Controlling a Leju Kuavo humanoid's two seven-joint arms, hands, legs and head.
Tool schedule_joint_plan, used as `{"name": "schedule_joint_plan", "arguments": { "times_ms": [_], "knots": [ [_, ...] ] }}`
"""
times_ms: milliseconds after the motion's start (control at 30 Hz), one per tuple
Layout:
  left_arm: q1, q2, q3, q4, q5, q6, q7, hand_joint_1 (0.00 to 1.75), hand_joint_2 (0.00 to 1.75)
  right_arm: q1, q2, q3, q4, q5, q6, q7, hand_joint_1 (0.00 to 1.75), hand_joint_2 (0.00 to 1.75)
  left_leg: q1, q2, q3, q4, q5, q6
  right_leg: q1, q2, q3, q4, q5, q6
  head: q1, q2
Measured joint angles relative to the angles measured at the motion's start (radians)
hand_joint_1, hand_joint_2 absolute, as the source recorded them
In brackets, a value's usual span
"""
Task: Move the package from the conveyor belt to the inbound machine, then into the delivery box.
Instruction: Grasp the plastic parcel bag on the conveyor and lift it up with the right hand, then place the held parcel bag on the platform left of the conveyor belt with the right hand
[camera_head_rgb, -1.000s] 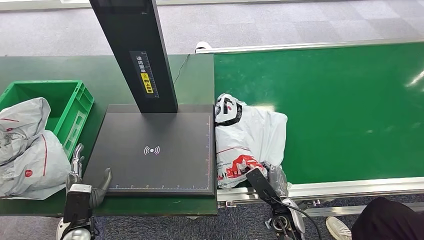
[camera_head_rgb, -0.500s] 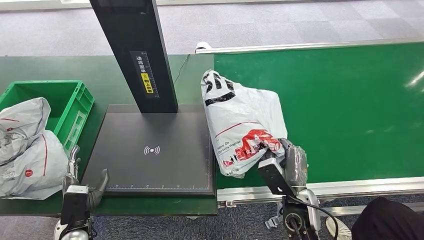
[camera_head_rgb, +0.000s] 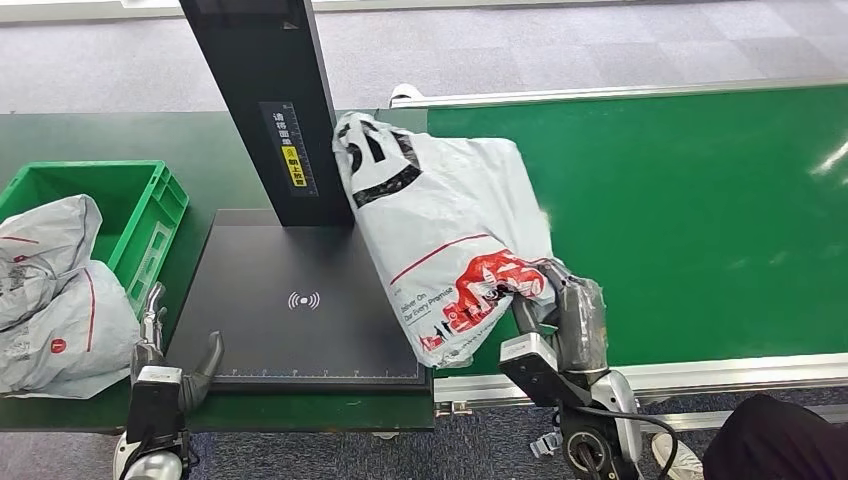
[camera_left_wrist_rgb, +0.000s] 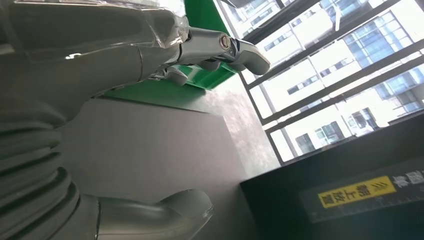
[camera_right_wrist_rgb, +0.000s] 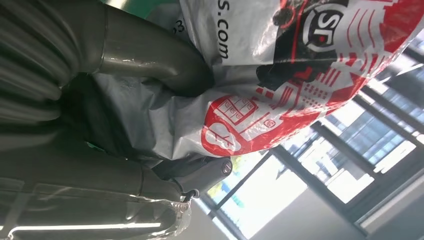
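1. The package (camera_head_rgb: 450, 235) was a soft white plastic mailing bag with red print. It hung in the air, partly over the conveyor belt (camera_head_rgb: 690, 210) and partly over the black plate of the inbound machine (camera_head_rgb: 300, 300).
2. My right hand (camera_head_rgb: 560, 320) held it at the lower corner, the fingers (camera_right_wrist_rgb: 150, 60) pinching bunched film, thumb on one side.
3. I judged it light and limp. The film looked slippery, so a grip on gathered material seemed safer than on a flat side.
4. My left hand (camera_head_rgb: 165, 365) rested at the bench (camera_head_rgb: 300, 412) edge, the fingers spread, holding nothing.
5. The plate was flat and free, but the machine's black post (camera_head_rgb: 270, 100) stood near the bag's top.
6. The green delivery box (camera_head_rgb: 150, 215) already held other bags (camera_head_rgb: 55, 300).
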Motion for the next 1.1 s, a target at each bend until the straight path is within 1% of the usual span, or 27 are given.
{"name": "schedule_joint_plan", "arguments": {
  "times_ms": [133, 267, 433, 633, 933, 1100],
  "knots": [
    [-0.018, 0.0, -0.021, 0.022, 0.016, 0.014, -0.005, 0.0, 1.75, -0.059, 0.011, 0.058, 0.078, -0.046, 0.005, -0.016, 1.75, 1.75, 0.0, 0.0, 0.0, 0.0, 0.0, 0.0, 0.0, 0.0, 0.0, 0.0, 0.0, 0.0, 0.0, 0.0],
    [-0.027, 0.0, -0.039, 0.036, 0.026, 0.023, -0.006, 0.0, 1.75, -0.126, 0.038, 0.102, 0.181, -0.073, 0.019, -0.018, 1.75, 1.75, 0.001, 0.0, 0.0, 0.0, 0.0, 0.0, 0.0, 0.0, 0.0, 0.0, 0.0, 0.0, 0.0, 0.0],
    [-0.036, 0.0, -0.054, 0.048, 0.031, 0.026, -0.004, 0.0, 1.75, -0.197, 0.076, 0.137, 0.308, -0.092, 0.039, -0.026, 1.75, 1.75, 0.001, 0.0, 0.0, 0.0, 0.0, 0.0, 0.0, 0.0, 0.0, 0.0, 0.0, 0.0, 0.0, 0.0],
    [-0.066, 0.0, -0.062, 0.074, 0.031, 0.025, 0.001, 0.0, 1.75, -0.271, 0.126, 0.17, 0.481, -0.108, 0.074, -0.031, 1.75, 1.75, 0.001, 0.0, 0.001, 0.0, 0.0, 0.0, 0.001, 0.0, 0.0, 0.0, 0.0, 0.0, 0.0, 0.0],
    [-0.124, -0.001, -0.085, 0.149, 0.016, 0.039, 0.003, 0.0, 1.75, -0.344, 0.189, 0.214, 0.746, -0.121, 0.083, -0.067, 1.75, 1.75, 0.002, 0.0, 0.0, 0.0, 0.0, -0.001, 0.001, 0.0, -0.001, 0.001, 0.0, 0.0, 0.0, 0.0],
    [-0.158, 0.0, -0.089, 0.193, 0.016, 0.055, -0.002, 0.0, 1.75, -0.359, 0.23, 0.242, 0.841, -0.118, 0.088, -0.07, 1.75, 1.75, 0.002, 0.0, 0.0, 0.0, 0.0, -0.001, 0.001, 0.0, -0.001, 0.001, 0.0, 0.0, 0.0, 0.0]
  ]
}}
